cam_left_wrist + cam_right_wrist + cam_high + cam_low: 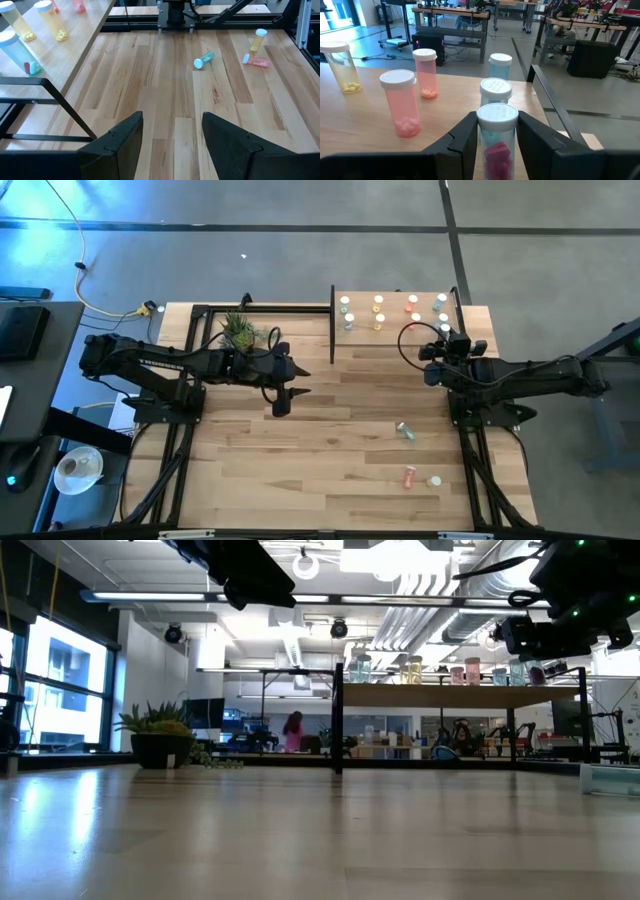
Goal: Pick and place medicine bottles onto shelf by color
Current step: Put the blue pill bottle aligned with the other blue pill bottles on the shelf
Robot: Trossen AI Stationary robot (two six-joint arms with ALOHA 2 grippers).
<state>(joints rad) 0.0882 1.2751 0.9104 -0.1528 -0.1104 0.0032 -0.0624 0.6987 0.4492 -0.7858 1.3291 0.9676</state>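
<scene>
Teal bottle [497, 145] clamped between right hand [495, 137] fingers

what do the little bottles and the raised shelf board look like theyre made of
The small cylindrical medicine bottles, like the pink one, look like clear tinted plastic: pills show through the walls. Their white caps seem matte, opaque plastic. The light rectangular shelf board looks like smooth pale wood with faint grain, on a thin black frame, probably painted metal.

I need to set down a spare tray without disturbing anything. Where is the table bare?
Bare: the tabletop in front of the left gripper, left of the fallen teal bottle and red bottle. Crowded: the shelf, where the right gripper holds a bottle.
</scene>
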